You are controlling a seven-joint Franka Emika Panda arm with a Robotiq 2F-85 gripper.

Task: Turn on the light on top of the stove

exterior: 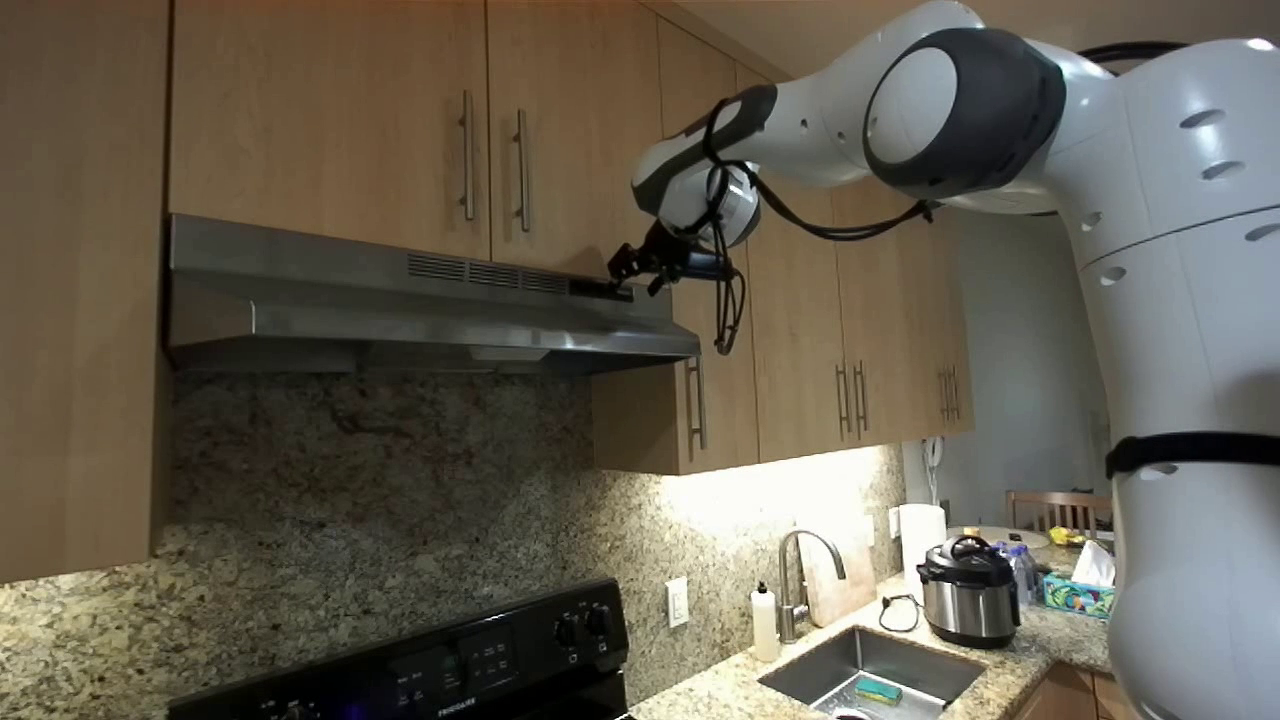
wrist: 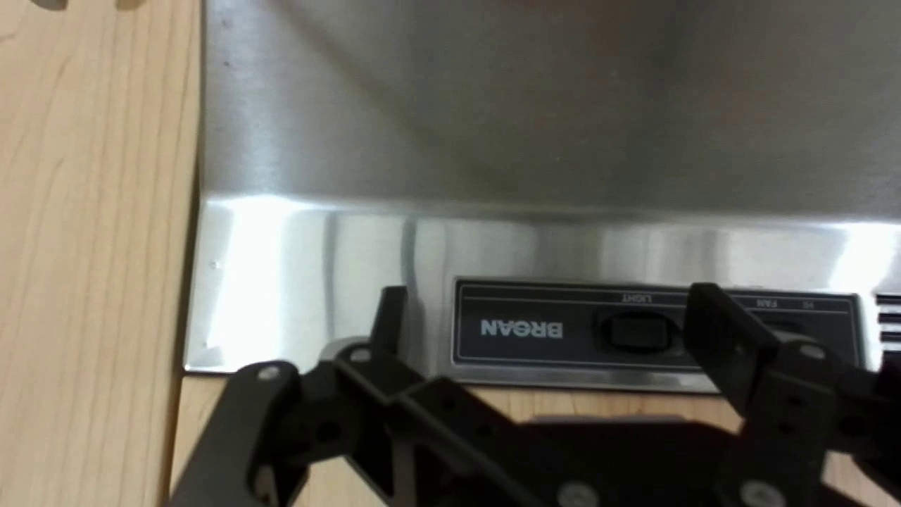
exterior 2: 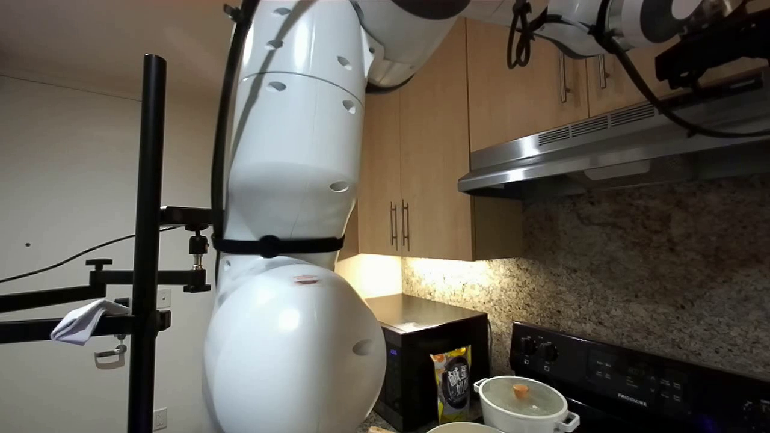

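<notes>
The light sits under the hood, above the stove, and looks unlit. Its switch lies near the hood's upper edge, so I hold the end effector there, spread wide, presumably to press with one tip.

Light — unlit, above black stove

Kitchen. A steel range hood hangs above a black stove; pale wooden cabinets flank the hood; a speckled bench carries an inset sink, a curved tap and a pot-shaped cooker; a white lidded pot stands near the stove.
</notes>
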